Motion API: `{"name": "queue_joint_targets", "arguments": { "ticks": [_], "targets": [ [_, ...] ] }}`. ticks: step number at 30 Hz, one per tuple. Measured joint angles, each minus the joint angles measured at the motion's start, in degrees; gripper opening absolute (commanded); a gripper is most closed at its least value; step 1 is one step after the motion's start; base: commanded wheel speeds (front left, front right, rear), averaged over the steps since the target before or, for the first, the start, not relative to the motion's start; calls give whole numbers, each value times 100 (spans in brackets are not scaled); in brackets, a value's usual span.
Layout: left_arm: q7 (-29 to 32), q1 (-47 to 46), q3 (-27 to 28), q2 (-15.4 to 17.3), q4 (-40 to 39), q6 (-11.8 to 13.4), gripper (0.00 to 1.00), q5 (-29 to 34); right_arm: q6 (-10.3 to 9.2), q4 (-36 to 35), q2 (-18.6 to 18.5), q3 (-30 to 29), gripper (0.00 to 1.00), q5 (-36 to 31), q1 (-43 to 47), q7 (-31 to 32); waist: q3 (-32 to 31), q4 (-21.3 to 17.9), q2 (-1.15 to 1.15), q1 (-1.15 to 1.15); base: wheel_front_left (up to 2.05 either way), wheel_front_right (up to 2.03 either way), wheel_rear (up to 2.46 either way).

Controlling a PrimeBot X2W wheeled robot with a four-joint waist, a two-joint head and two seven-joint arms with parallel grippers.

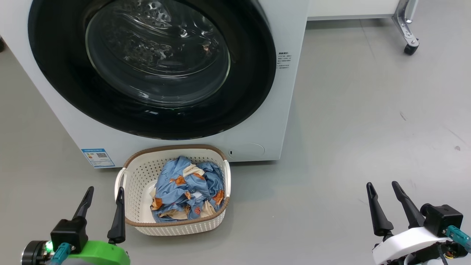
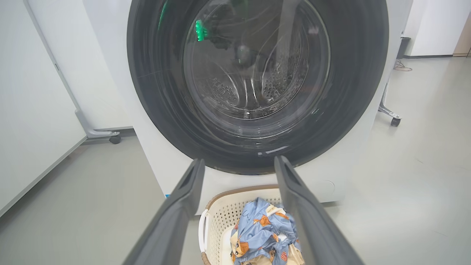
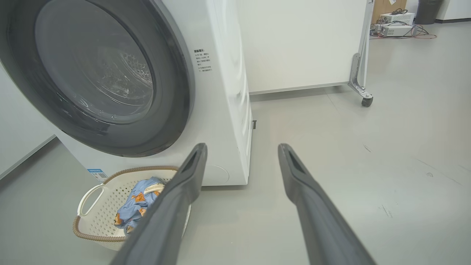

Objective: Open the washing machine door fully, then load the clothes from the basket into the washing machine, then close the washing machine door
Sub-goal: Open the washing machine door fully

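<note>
Against base of big white front-loading washing machine (image 1: 285, 103), on grey floor (image 1: 349, 147): small cream-white perforated plastic basket with brown woven rim (image 1: 136, 176), holding light blue cartoon-print clothes bundle (image 1: 187, 191). Large round black-rimmed glass door (image 1: 158, 59) closed flush. Left gripper (image 1: 105, 189) just left of basket, fingers spread, empty. Right gripper (image 1: 382, 184) well apart to right, fingers spread, empty.

Grey floor (image 1: 368, 110); a white panel (image 3: 301, 44) on a caster (image 3: 367, 101) (metal bracket); cabled boxes (image 3: 395, 24) beyond
</note>
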Motion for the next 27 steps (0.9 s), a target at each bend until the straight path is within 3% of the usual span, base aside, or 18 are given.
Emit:
{"name": "queue_joint_targets", "arguments": {
  "ticks": [13, 27],
  "targets": [
    [0, -1, 14, 0, -18, 0, 100, 1, 0, -7, 9, -10, 100, 2, -2, 0, 14, -3, 0, 0, 40, 40, -80],
    [-5, -1, 14, -5, -19, 0, 100, 1, 0, -46, 20, -19, 100, 23, -3, 0, 5, 12, 0, 0, 9, 9, -18]
  ]
}}
